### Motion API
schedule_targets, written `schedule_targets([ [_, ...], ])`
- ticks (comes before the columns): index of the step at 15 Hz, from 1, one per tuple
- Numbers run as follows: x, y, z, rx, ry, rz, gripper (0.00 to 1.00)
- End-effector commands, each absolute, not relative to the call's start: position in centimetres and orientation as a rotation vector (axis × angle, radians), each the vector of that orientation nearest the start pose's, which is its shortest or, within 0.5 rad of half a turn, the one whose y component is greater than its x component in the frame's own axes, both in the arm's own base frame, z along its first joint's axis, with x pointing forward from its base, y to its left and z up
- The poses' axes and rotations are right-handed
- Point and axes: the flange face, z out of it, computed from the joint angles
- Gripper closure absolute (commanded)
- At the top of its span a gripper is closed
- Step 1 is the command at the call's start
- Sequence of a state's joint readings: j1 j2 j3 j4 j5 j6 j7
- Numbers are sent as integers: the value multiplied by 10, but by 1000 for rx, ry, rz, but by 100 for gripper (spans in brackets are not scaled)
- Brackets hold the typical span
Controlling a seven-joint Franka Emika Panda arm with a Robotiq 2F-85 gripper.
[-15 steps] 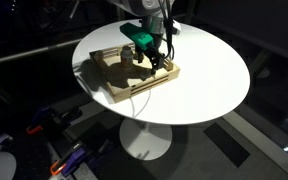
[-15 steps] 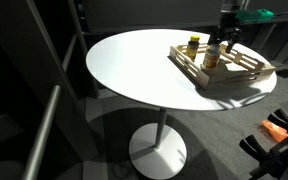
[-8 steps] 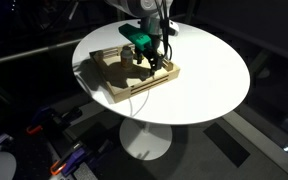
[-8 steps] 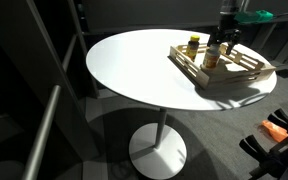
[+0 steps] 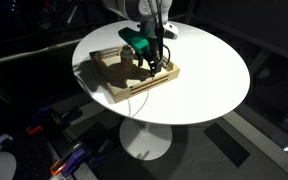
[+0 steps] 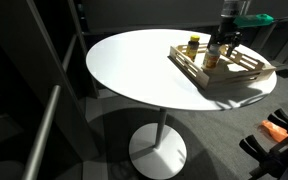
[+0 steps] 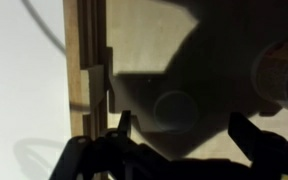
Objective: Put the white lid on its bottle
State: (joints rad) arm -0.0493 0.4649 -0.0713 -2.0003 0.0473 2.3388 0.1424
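A wooden tray [image 6: 246,72] stands on the round white table [image 6: 134,70]. In it stand a yellow-capped bottle [image 6: 193,45] and the short amber bottle [image 6: 212,58] with a light label. My gripper [image 6: 225,45] hangs just above the tray, beside the amber bottle; it also shows in an exterior view [image 5: 150,62]. In the wrist view my gripper [image 7: 184,126] is open. The small round white lid [image 7: 172,108] lies flat on the tray floor in deep shadow, between and just beyond the fingertips. A labelled bottle [image 7: 284,72] shows at the right edge.
The tray's wooden rim [image 7: 79,60] runs down the left of the wrist view, with a thin shadow [image 7: 46,30] on the white tabletop beyond it. The tray [image 5: 124,90] sits toward one side of the table. Dark floor with equipment surrounds the table.
Almost nothing differs; the arm has shifted very slightly above the tray. Nothing was taken hold of or let go.
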Motion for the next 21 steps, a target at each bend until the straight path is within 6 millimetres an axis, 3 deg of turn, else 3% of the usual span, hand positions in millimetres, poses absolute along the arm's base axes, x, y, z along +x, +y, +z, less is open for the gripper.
schedule_targets([
  [1,586,-66,214,-3129,493,147,18],
  [4,586,-66,213,-3137,505,123,47],
  [7,587,-66,215,-3146,511,108,60],
  [8,587,-66,217,-3149,513,103,75],
  [9,587,-66,219,-3150,515,98,81],
  [15,590,-71,244,-3176,536,71,81],
  [21,590,-68,286,-3178,493,64,81],
])
